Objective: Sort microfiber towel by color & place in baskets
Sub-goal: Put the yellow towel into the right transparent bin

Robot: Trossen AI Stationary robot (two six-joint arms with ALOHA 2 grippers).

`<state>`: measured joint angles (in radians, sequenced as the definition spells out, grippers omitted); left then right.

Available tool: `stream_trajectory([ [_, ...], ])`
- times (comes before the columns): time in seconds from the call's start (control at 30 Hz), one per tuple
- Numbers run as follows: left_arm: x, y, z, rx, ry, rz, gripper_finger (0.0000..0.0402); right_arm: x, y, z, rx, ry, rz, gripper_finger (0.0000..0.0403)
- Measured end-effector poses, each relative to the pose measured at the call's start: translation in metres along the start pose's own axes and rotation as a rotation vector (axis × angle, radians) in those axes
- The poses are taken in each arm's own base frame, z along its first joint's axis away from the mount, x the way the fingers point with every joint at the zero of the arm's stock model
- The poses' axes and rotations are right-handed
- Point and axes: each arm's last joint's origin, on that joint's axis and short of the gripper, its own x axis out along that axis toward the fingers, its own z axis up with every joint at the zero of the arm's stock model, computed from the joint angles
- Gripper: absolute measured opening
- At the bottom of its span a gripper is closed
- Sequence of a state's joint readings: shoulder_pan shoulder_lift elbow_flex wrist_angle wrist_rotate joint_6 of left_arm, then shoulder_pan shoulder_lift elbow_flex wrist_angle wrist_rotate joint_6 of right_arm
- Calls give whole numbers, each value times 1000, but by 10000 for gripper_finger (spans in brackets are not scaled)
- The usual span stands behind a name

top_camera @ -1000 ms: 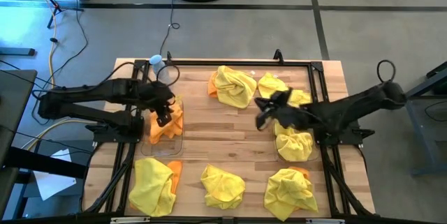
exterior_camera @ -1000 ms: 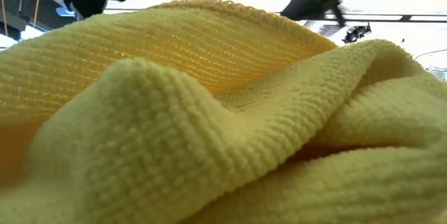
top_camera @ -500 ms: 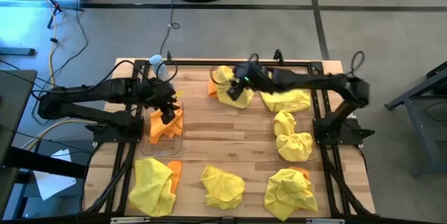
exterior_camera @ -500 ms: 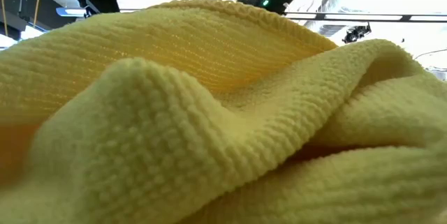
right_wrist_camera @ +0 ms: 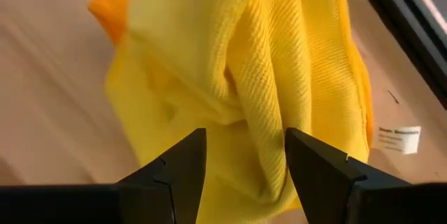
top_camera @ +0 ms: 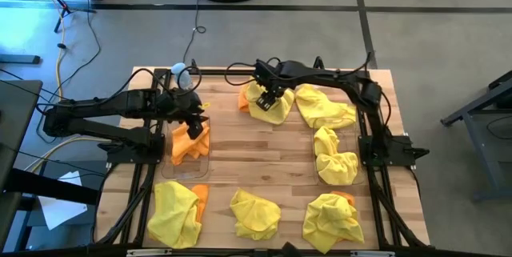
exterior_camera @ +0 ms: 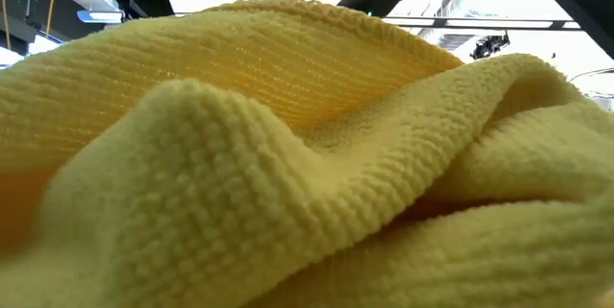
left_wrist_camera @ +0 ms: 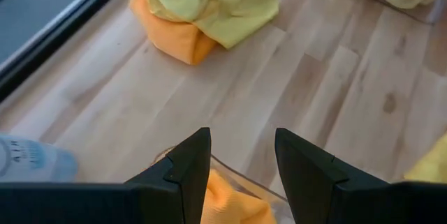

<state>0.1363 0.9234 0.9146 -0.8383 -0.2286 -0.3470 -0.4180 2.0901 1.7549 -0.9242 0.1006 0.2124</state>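
Observation:
My left gripper point(top_camera: 193, 125) point(left_wrist_camera: 242, 161) stands open over the left basket point(top_camera: 205, 163), whose clear rim point(left_wrist_camera: 230, 172) shows below its fingers with orange towel point(left_wrist_camera: 234, 206) point(top_camera: 190, 143) inside. My right gripper point(top_camera: 270, 97) point(right_wrist_camera: 244, 158) is open just above a yellow towel point(right_wrist_camera: 265, 70) point(top_camera: 272, 106) at the far middle of the table. That towel lies heaped over an orange one point(right_wrist_camera: 115, 1) point(top_camera: 243, 97). The right basket point(top_camera: 315, 165) holds yellow towels point(top_camera: 336, 159). Whether the right fingers touch the cloth I cannot tell.
More yellow towels lie at the far right point(top_camera: 324, 106) and along the near edge point(top_camera: 256, 213) point(top_camera: 332, 221); one point(top_camera: 174, 213) has orange cloth point(top_camera: 200, 193) beside it. A water bottle point(top_camera: 180, 70) point(left_wrist_camera: 28, 162) stands far left. A yellow towel point(exterior_camera: 307, 174) fills the low view.
My right gripper has swung from beside the right basket toward the table's far edge and left, and now stands over the heaped yellow towel at the far middle. The left arm has barely shifted over its basket.

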Motion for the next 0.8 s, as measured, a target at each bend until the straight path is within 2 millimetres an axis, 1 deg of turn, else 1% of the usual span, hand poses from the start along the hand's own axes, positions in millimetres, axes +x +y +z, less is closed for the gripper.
stream_trajectory([
  [0.13,0,1,0,0,-10,27,149,13,-7,1,-9,20,-13,187],
  [0.23,0,1,0,-1,-10,27,149,18,-12,2,-9,28,-18,168],
  [0.33,0,1,0,-27,-10,27,149,18,-14,3,-4,24,-20,118],
  [0.43,0,1,0,-42,-10,27,149,16,-13,3,-3,23,-16,41],
  [0.47,0,1,0,-43,-10,27,149,14,-13,2,-3,31,-7,21],
  [0.5,0,1,0,-43,-8,24,149,12,-13,2,-3,48,5,11],
  [0.53,0,0,0,-43,-4,13,149,10,-12,2,2,58,6,13],
  [0.6,0,0,0,-44,6,-10,149,5,-10,1,16,71,-2,18],
  [0.67,0,-1,-1,-54,15,-34,149,-6,-7,-1,19,69,-17,9],
  [0.73,0,-2,-1,-68,22,-51,149,-26,-4,-2,24,27,-9,4],
  [0.8,0,-2,-1,-65,31,-67,149,-50,1,-4,38,-26,2,7],
])
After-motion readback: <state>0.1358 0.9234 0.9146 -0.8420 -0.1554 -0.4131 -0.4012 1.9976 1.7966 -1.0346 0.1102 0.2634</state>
